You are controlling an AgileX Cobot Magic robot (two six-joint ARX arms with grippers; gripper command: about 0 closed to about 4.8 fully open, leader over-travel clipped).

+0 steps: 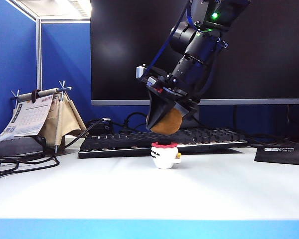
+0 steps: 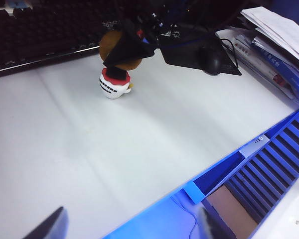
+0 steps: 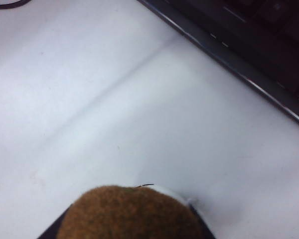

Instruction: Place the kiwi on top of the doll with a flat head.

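Above white doll (image 1: 165,156), fuzzy oval kiwi (image 1: 167,121)

Right claw (image 1: 162,121) hangs over mid-counter (image 1: 139,194) with the kiwi (image 1: 168,121) between its fingers, just above the doll with a flat head (image 1: 165,155) standing on the counter. Behind the doll runs the keyboard (image 1: 139,143), with the monitor (image 1: 139,50) beyond. Left claw (image 2: 129,229) hovers well back from the doll; calendar stand (image 1: 37,117) sits far left.

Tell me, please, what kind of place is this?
Probably an office desk in a cubicle: a black keyboard lies before a large monitor, a desk calendar stands nearby, and blue partition walls enclose it.
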